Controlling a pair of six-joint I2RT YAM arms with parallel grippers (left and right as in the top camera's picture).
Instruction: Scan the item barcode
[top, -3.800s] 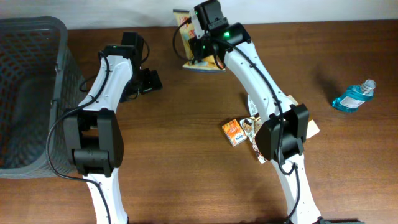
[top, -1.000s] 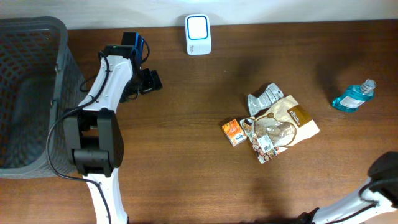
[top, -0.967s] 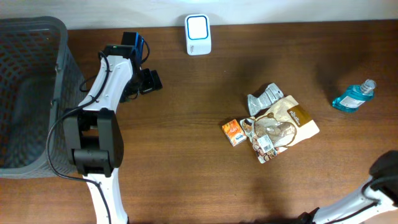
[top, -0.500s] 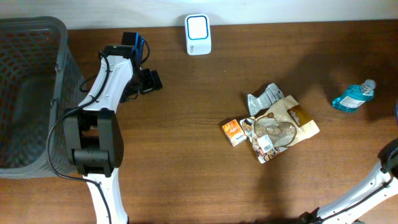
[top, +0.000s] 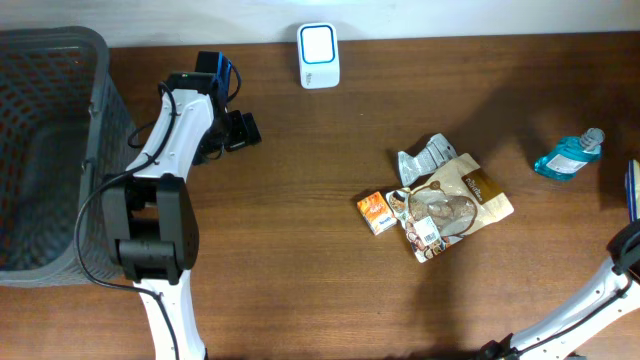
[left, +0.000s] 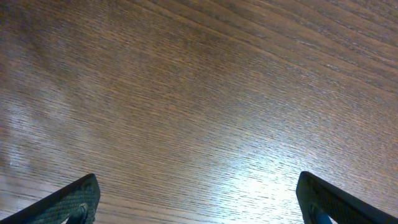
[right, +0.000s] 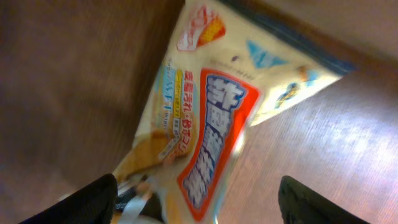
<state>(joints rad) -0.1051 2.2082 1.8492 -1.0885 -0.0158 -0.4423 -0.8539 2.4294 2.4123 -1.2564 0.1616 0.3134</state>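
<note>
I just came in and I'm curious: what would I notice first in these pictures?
A bright yellow packet of cleaning wipes with a red label fills the right wrist view, just in front of the right gripper's wide-open fingers. From overhead, a heap of packets lies mid-table, with a blue bottle near the right edge and a big grey basket at the left.

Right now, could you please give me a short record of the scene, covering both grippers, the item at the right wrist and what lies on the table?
left gripper: open, over bare table
right gripper: open, fingers wide apart
cleaning-wipes packet: yellow, red-and-blue label, between the right fingers; contact unclear
barcode scanner: white, at the far edge
pile: orange box, brown pouch, grey packet, mid-table
blue bottle: lying on its side, far right
basket: grey, far left
</note>
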